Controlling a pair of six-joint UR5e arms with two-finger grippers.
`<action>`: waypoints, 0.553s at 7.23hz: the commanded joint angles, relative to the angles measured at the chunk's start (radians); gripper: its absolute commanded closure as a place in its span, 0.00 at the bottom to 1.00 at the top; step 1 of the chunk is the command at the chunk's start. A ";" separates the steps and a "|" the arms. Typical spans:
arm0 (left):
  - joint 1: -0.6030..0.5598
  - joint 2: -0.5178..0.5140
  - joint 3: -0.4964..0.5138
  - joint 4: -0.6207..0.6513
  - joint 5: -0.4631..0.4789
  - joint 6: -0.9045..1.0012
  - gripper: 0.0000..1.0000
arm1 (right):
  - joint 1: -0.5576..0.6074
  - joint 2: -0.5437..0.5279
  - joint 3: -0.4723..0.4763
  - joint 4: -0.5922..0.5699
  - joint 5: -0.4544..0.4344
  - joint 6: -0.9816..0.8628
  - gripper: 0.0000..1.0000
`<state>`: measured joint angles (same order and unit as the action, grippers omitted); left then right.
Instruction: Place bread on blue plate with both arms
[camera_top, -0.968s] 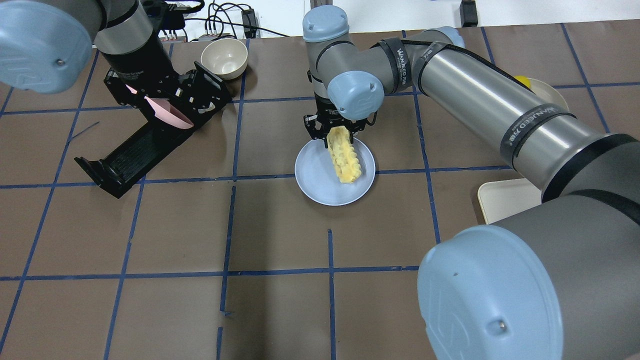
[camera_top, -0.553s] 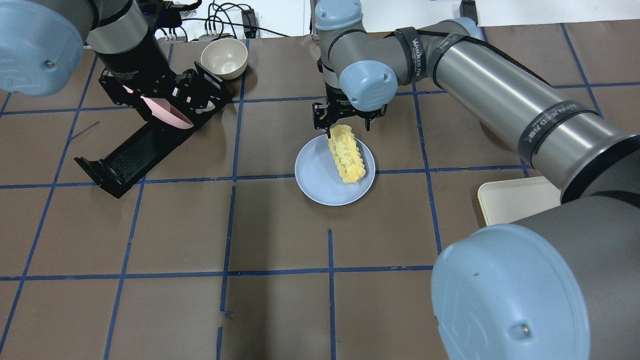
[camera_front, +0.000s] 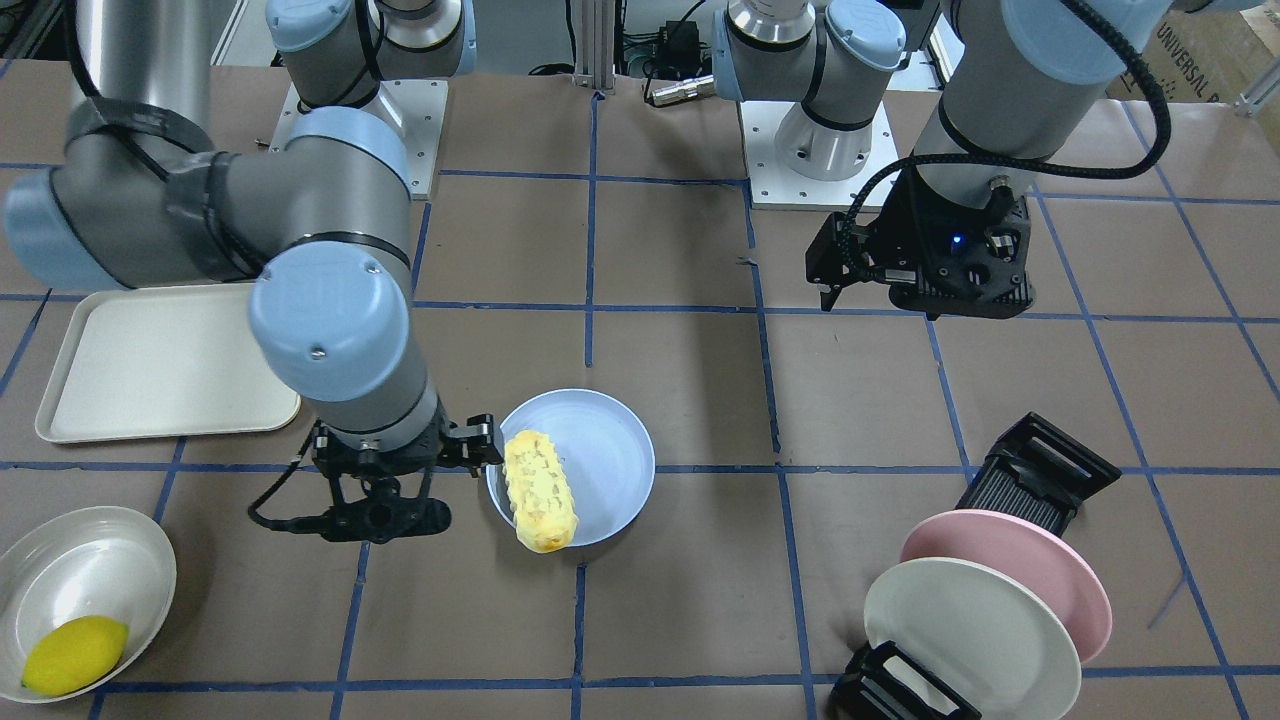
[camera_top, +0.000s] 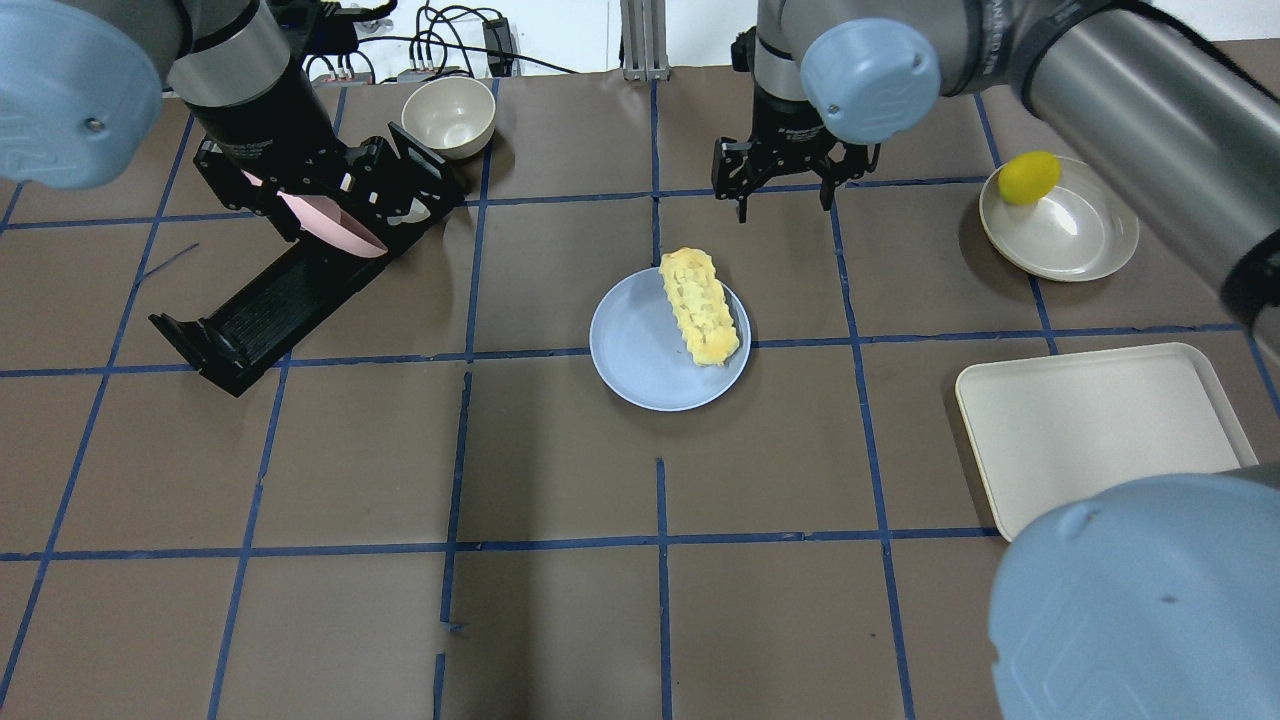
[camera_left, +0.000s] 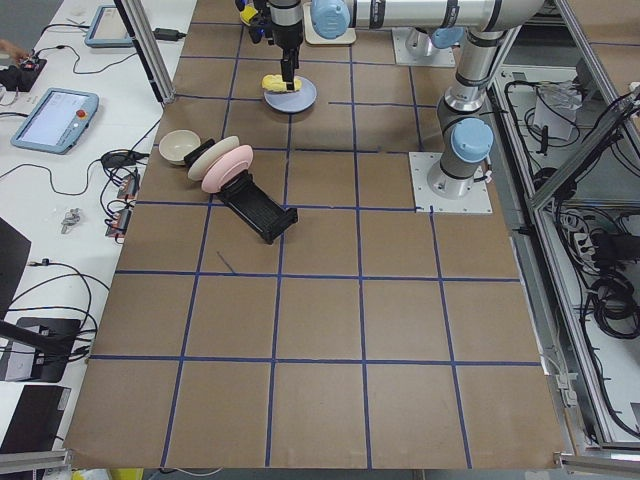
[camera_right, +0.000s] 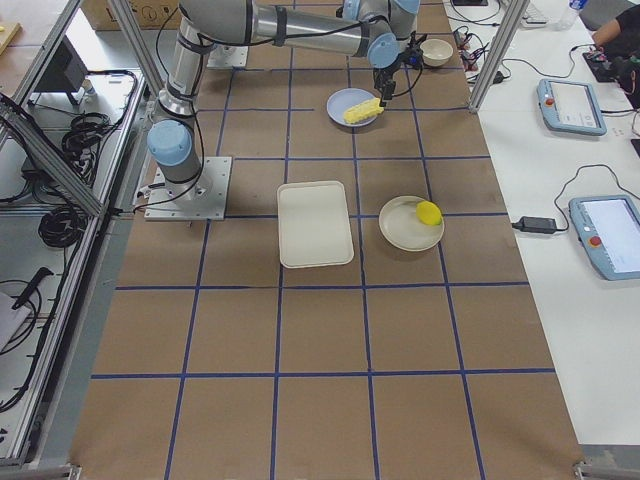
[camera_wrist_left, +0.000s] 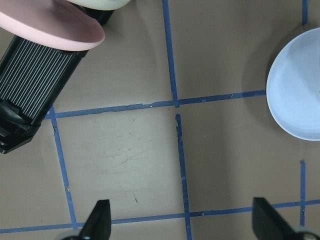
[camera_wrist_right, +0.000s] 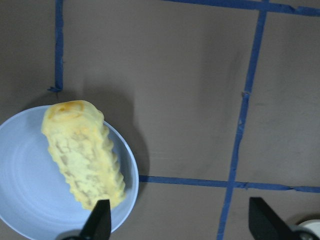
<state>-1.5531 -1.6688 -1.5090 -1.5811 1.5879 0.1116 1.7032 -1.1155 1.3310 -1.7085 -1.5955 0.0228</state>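
Observation:
The bread (camera_top: 700, 305) lies flat on the blue plate (camera_top: 630, 350), along its right side, with one golden end over the far rim. It also shows in the front view (camera_front: 540, 490) on the plate (camera_front: 605, 445). My right gripper (camera_top: 782, 205) is open and empty, raised above the table behind the plate and apart from the bread. Its wrist view shows the bread (camera_wrist_right: 82, 155) and plate (camera_wrist_right: 25, 195) below and to the left of the open fingers. My left gripper (camera_wrist_left: 180, 225) is open and empty, above the table left of the plate (camera_wrist_left: 300, 95).
A black dish rack (camera_top: 270, 300) at the far left holds a pink plate (camera_front: 1030, 560) and a cream plate (camera_front: 970, 640). A cream bowl (camera_top: 448, 115) stands behind it. A lemon (camera_top: 1030, 177) sits in a shallow cream dish (camera_top: 1075, 230). A cream tray (camera_top: 1100, 430) lies at the right.
My right gripper has let go of the bread, risen and moved back and to the right. The bread now lies free on the plate. The left arm has hardly moved.

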 joint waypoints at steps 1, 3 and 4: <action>-0.001 0.007 0.003 -0.008 0.007 -0.007 0.00 | -0.118 -0.087 0.001 0.099 0.000 -0.142 0.05; -0.001 0.004 0.003 -0.004 0.004 -0.012 0.00 | -0.148 -0.177 -0.003 0.177 -0.011 -0.149 0.02; 0.001 0.004 0.015 -0.007 0.004 -0.012 0.00 | -0.149 -0.203 0.001 0.200 -0.046 -0.150 0.01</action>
<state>-1.5535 -1.6637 -1.5025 -1.5866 1.5927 0.1006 1.5625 -1.2769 1.3300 -1.5455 -1.6109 -0.1218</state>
